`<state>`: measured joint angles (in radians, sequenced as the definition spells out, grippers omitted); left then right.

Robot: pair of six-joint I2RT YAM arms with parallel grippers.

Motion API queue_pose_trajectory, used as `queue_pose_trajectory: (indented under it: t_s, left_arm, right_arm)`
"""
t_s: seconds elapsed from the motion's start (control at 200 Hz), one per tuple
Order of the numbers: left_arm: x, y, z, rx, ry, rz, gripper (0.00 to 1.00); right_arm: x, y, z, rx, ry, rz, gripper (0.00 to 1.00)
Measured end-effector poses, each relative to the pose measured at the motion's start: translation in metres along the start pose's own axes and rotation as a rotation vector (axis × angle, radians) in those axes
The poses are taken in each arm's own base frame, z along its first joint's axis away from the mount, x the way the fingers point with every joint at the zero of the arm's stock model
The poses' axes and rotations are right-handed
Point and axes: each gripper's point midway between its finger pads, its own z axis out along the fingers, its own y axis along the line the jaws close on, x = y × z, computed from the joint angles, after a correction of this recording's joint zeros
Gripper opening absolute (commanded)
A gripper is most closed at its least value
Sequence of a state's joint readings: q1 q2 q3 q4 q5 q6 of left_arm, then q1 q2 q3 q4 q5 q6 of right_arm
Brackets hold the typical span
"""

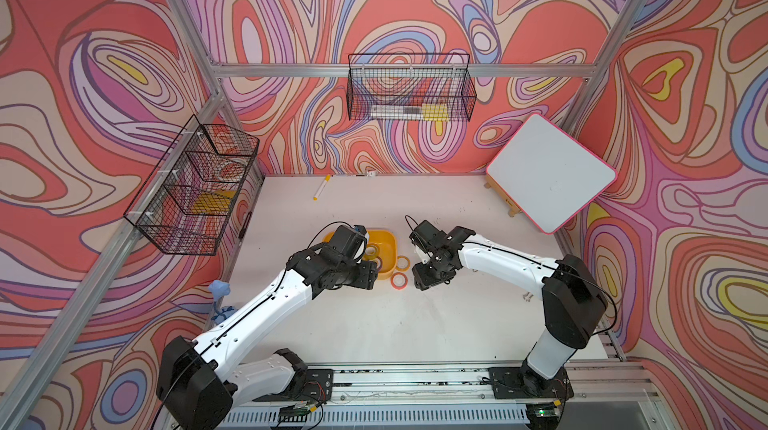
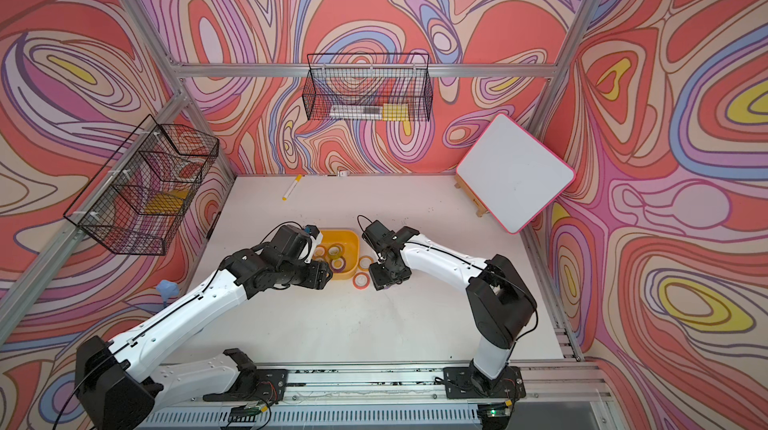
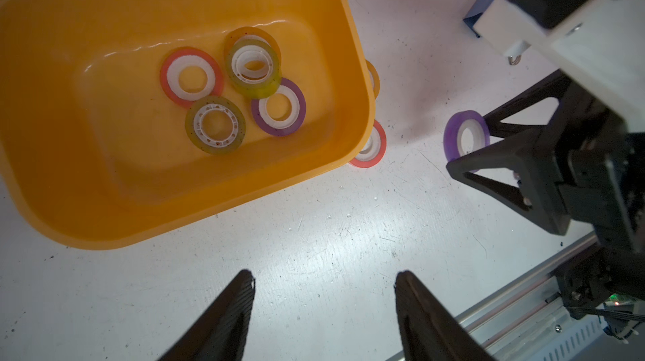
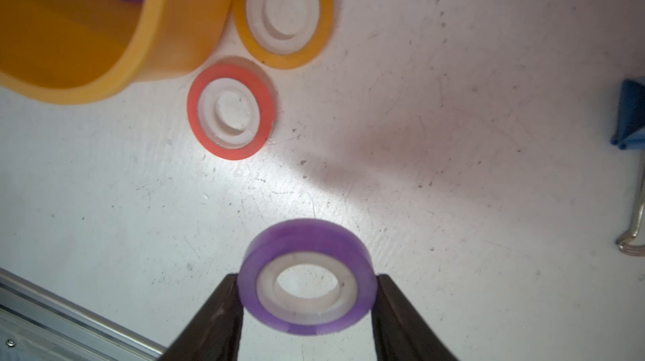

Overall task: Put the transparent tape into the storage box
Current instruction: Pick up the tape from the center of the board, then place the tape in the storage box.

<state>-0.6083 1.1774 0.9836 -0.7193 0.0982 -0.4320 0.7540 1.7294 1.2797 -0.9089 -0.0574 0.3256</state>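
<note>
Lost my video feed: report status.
Left gripper open, empty. Right gripper shut on purple see-through tape roll. Five rolls in yellow-orange plastic tray; yellow roll and red roll on table beside it. Both sit between gripper and tray.

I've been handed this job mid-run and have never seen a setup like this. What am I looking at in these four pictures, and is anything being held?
Two white-and-black robot arms, the left arm and the right arm, stand on a rail at the near edge of a white table. Both top views look down on the whole scene from overhead. The other two pictures come from a camera on each arm's wrist.

The yellow tray contains five tape rolls. Beside it on the table lie a yellow roll and a red roll, and farther off is a blue binder clip.

The right tool is closed on a purple roll. The left tool is open and empty, near the tray.
</note>
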Motion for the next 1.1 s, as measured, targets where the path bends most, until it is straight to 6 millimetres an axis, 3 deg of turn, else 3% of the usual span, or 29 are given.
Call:
queue_pose_trajectory:
  t_s: [0.205,0.406,0.811,1.097]
  left_arm:
    - [-0.015,-0.009,-0.008,0.049,-0.009,-0.055,0.7]
    - [-0.013,-0.012,-0.006,0.089,0.034,-0.127,0.68]
    - [-0.018,-0.008,-0.014,0.17,0.055,-0.266,0.65]
    - [-0.028,-0.033,-0.028,0.351,-0.009,-0.264,0.64]
  right_arm:
    - [-0.003,0.019,-0.007,-0.021,-0.019,-0.075,0.58]
    - [-0.006,0.047,-0.017,-0.074,-0.045,-0.14,0.58]
    - [-0.018,0.08,-0.064,-0.232,-0.151,-0.168,0.57]
    - [-0.026,0.095,-0.082,-0.308,-0.187,-0.174,0.57]
